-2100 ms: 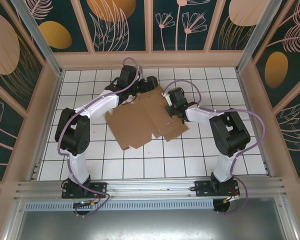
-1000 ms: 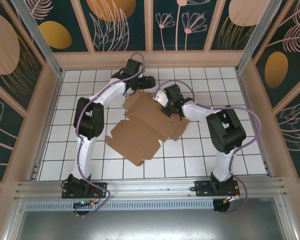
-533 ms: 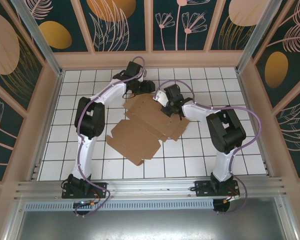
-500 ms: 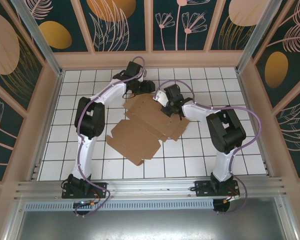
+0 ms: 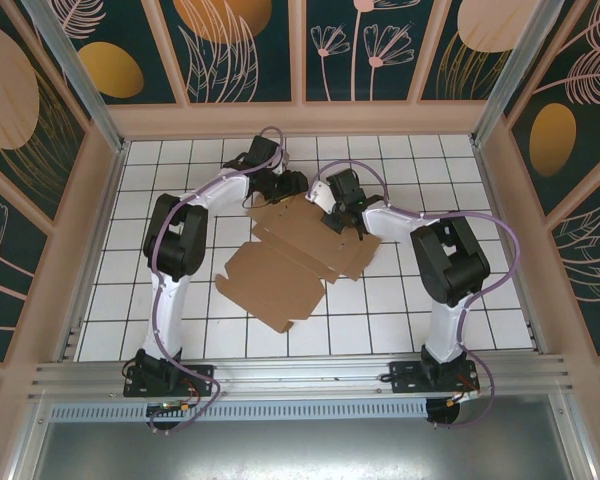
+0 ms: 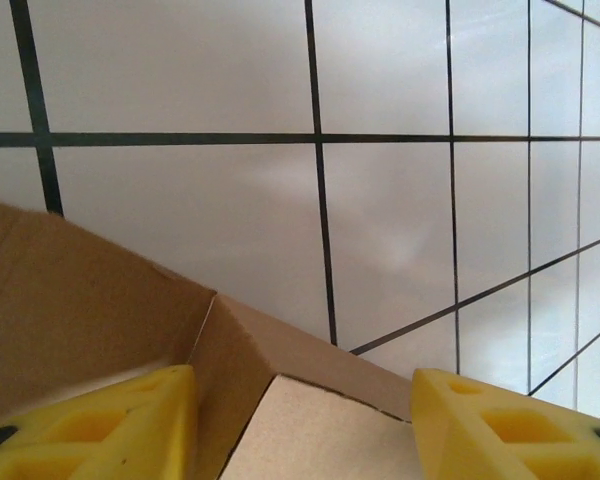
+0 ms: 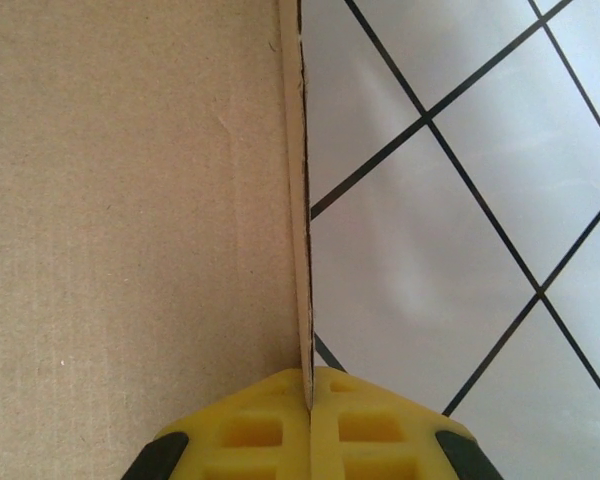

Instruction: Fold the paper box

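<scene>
Nearest to the arm bases, the wide part of the paper box (image 5: 275,285) lay flat and unfolded on the white tiled table (image 5: 204,321), a little left of the middle and well apart from the near edge. I judged that this part was left lying so that it could serve as the base while the far flaps were worked.

Further in, the right gripper (image 5: 338,218) sat at the right far part of the sheet. In the right wrist view its yellow fingers (image 7: 250,425) were pressed together on the thin edge of the cardboard, which stood on its side close to the camera. I believe I held it like this to anchor the sheet and to keep that wall lifted, so that the other arm could not push the whole box away.

Farthest, the left gripper (image 5: 286,186) was at the far edge of the box. In the left wrist view its two fingers (image 6: 120,425) stood moderately apart, with a raised flap (image 6: 270,370) between them. I could not tell whether either pad touched it. In my judgement the gripper was placed astride the flap in order to pinch it and bend it along its crease. The folding looked to be at an early stage, since most of the sheet was flat.
</scene>
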`<state>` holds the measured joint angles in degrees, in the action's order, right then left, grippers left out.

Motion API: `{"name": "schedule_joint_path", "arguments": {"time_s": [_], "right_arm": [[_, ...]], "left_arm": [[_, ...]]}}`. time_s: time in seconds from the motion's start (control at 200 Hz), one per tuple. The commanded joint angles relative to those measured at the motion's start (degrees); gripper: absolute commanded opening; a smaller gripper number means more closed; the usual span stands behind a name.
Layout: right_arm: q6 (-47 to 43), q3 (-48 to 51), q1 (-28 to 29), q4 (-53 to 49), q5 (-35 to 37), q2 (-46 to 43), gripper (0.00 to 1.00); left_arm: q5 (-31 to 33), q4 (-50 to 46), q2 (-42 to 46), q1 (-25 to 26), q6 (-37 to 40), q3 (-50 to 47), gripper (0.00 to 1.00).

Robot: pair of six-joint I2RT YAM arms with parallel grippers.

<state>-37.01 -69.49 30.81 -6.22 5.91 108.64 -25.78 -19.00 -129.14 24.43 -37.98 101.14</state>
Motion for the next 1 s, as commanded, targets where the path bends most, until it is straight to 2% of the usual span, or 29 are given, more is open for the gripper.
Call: {"name": "schedule_joint_path", "arguments": {"time_s": [0.0,0.125,0.38,0.54,0.706,0.786,0.866,0.991], "right_arm": [[0.1,-1.8,0.2,2.2,2.2,0.2,0.00],[0.0,-2.0,0.2,2.2,2.1,0.1,0.00],[-0.6,-2.0,1.3,2.1,2.8,0.2,0.00],[-0.8,-1.9,1.7,2.1,3.4,0.2,0.00],[-1.0,-2.0,1.9,1.9,3.8,0.2,0.00],[-1.0,-2.0,1.9,2.0,3.8,0.0,0.00],[-1.0,-2.0,2.0,1.8,3.8,-0.1,0.00],[-1.0,-2.2,2.1,1.3,3.4,0.0,0.00]], "left_arm": [[-3.0,4.3,2.7,0.0,-5.7,-2.1,0.57],[-4.9,6.9,2.5,0.0,-9.0,-2.9,0.56],[-5.6,8.7,2.5,0.0,-11.2,-3.5,0.44],[-5.7,8.7,2.4,0.0,-11.2,-3.6,0.31],[-5.5,8.7,2.4,0.0,-11.2,-3.6,0.22],[-5.6,8.7,2.3,0.0,-11.2,-3.6,0.24],[-5.6,8.8,2.2,0.0,-11.1,-3.6,0.41],[-5.6,9.1,2.1,0.0,-11.2,-3.6,0.43]]}}
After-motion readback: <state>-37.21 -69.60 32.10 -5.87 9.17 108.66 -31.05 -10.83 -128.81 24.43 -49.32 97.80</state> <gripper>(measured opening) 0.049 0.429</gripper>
